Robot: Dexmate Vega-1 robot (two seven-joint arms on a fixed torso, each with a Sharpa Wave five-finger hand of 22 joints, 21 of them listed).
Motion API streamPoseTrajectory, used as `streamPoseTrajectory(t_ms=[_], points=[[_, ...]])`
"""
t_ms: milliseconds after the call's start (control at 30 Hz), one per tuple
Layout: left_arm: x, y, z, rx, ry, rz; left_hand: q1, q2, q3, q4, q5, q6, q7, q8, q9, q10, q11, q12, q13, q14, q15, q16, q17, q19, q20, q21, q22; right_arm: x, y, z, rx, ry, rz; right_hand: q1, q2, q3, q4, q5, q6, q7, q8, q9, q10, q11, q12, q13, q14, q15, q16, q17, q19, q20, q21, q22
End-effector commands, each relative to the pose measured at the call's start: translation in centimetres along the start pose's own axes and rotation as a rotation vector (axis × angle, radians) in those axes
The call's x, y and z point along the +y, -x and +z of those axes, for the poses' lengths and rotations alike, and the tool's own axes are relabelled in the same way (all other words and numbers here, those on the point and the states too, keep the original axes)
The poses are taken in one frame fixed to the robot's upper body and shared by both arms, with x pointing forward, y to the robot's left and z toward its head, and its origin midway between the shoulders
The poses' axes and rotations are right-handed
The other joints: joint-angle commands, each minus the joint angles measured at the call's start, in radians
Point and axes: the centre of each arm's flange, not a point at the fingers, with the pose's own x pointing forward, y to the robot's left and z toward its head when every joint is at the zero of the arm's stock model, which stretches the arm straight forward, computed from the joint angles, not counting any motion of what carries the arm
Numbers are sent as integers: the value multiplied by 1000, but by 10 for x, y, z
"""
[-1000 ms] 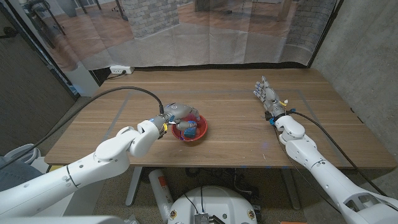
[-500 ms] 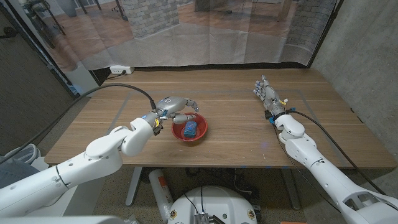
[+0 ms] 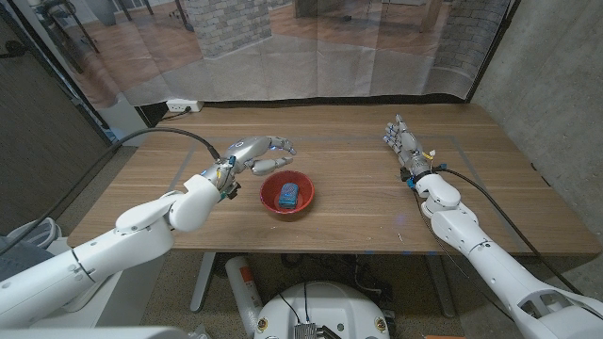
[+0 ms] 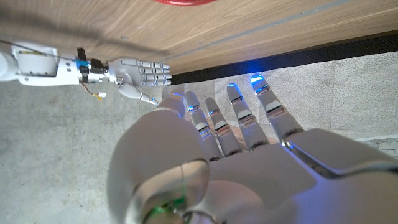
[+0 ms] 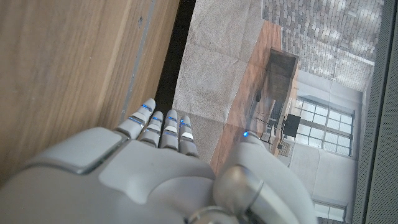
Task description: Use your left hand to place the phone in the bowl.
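Just past the left hand's (image 3: 254,153) spread fingertips (image 3: 285,146) sits the red bowl (image 3: 287,194) with the blue phone (image 3: 288,196) inside (job looks done). Right hand (image 3: 403,143) waits aside, fingers straight and together.

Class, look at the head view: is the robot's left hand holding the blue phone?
No. The blue phone lies inside the red bowl, while the left hand hovers beside it with fingers apart, holding nothing.

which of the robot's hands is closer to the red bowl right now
Left. The left hand hovers open just beyond the red bowl, off its left rim, with the blue phone lying inside. The right hand is far across the table, near its right end.
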Motion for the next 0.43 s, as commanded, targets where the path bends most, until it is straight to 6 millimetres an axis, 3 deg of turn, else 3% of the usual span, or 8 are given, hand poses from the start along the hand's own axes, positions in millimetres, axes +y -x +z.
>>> streamPoseTrajectory(t_ms=[33,233,433], points=[[4,6,-13,21,102,64,-36,10,1,23,3,-45,-6,-21,3,-17,12,-7,-4,-28,-20,-11,-8,-28,10,-11,4,3,4,-2,2,6,2,2,5,-4,-1,-3,8,-1,-1,5,8,2,2,2,10,0,2,5,11,0,-1,2],[4,8,-13,17,98,73,-56,13,6,30,4,-113,12,-57,-2,-58,21,-15,-14,-64,-12,-19,-27,-59,23,-24,1,6,4,-1,0,7,2,2,6,-4,-2,-3,9,-1,0,5,9,2,2,2,10,0,2,5,11,0,-2,2],[4,9,-16,18,92,59,-59,14,8,30,4,-113,13,-60,-3,-65,22,-15,-17,-68,-9,-18,-32,-65,23,-27,0,9,4,0,0,9,1,2,6,-4,-2,-3,9,-2,-1,5,9,3,2,2,10,0,2,5,11,1,-2,2]])
